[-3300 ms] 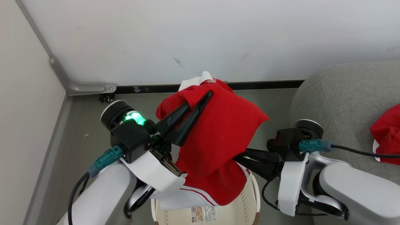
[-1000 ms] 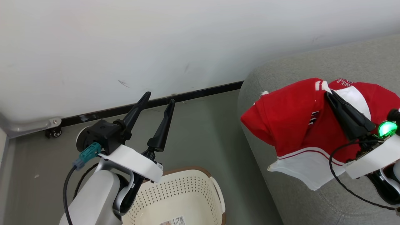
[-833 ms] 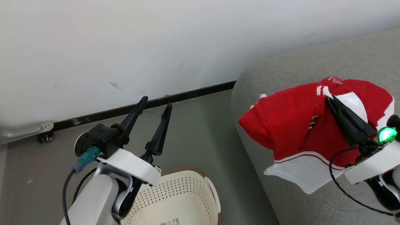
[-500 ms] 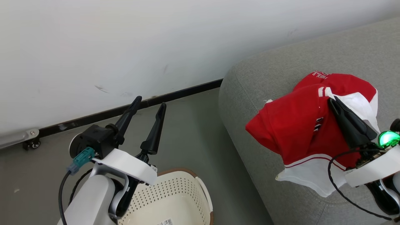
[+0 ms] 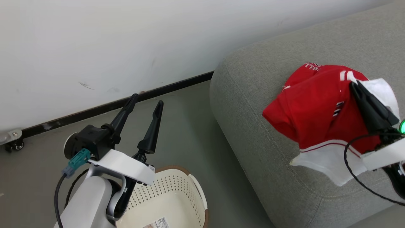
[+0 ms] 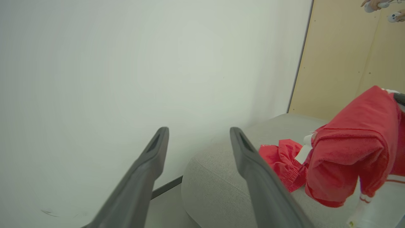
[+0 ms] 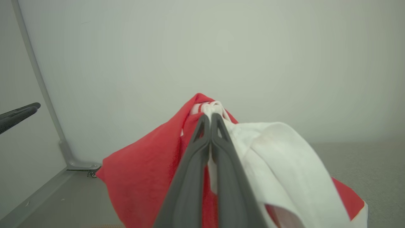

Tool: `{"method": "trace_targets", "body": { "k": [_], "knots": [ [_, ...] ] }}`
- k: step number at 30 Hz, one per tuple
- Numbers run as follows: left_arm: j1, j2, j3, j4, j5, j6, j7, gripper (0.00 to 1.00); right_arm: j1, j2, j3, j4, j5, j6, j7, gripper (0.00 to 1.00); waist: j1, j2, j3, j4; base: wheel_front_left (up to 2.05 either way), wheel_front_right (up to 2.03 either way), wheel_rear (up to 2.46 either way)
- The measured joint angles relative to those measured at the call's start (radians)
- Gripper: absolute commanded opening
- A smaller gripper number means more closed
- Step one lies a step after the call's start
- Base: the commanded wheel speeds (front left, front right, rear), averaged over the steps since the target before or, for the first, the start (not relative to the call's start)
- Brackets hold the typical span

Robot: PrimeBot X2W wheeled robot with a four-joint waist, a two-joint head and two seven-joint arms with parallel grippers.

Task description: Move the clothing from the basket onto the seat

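Limp and light, the red garment [image 5: 316, 104] hangs over the seat [image 5: 250, 104] from a bunched fold pinched in the right gripper [image 5: 353, 85], likely the safest hold, while the left gripper [image 5: 146, 98] gapes empty beside the seat.

Basket [image 5: 171, 193] on floor [image 5: 190, 126], L of seat [image 5: 253, 95]; clothing [image 5: 316, 104] over seat.

Bright even light, soft shadows, wrist views edge-distorted.
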Motion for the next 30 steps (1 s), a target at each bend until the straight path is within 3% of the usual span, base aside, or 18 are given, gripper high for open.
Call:
{"method": "trace_targets", "body": {
  "k": [13, 30],
  "knots": [
    [0.015, 0.011, 0.006, -0.012, 0.018, 0.003, 0.000, 1.00, -0.222, -0.057, -0.030, 0.082, 0.065, 0.000, 0.180, 0.00, 0.0000, 0.0000, 0.051, -0.005, 0.00, 0.00, 0.00],
    [0.013, 0.037, 0.011, -0.060, 0.037, 0.023, 0.000, 1.00, -0.467, -0.126, -0.107, 0.304, 0.099, 0.000, 0.379, 0.00, 0.0000, 0.0000, 0.130, 0.025, 0.00, 0.00, 0.00]
  ]
}}
